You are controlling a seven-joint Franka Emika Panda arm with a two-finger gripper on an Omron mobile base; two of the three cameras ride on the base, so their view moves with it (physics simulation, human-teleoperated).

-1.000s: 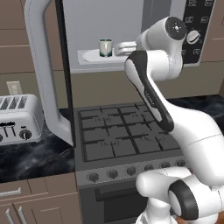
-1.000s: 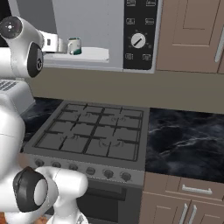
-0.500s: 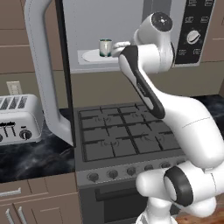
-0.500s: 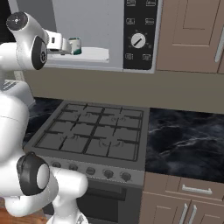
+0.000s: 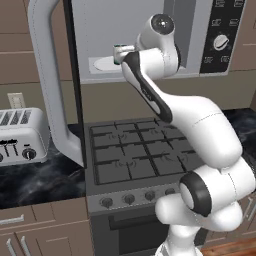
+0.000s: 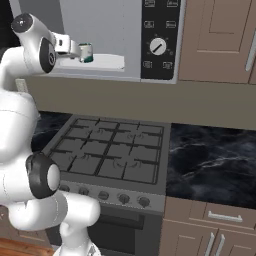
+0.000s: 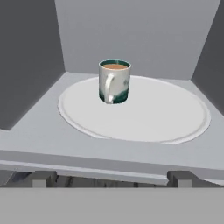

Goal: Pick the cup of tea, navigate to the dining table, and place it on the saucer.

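The cup of tea (image 7: 114, 81) is white with a teal-green band and holds light brown liquid. It stands upright, handle toward me, on the large white microwave plate (image 7: 166, 113) inside the open microwave. My gripper (image 7: 110, 178) is open at the microwave's mouth, short of the cup, with nothing between its fingertips (image 7: 40, 177). From the right base view the cup (image 6: 86, 52) sits just beyond the gripper (image 6: 75, 49). In the left base view the gripper (image 5: 120, 50) covers most of the cup (image 5: 117, 56). The dining table and the saucer are out of view.
The microwave door (image 5: 50, 75) swings open to the left. Its control panel (image 6: 157, 40) is on the right. Below lie a gas stove (image 5: 135, 150) and black marble counter (image 6: 215, 160), with a toaster (image 5: 22, 137) at left. Brown cabinets (image 6: 220, 35) hang at right.
The arm has swung left and forward, bringing the hand from beside the control panel up to the microwave opening in front of the cup. The jaws stay open; the cup has not moved.
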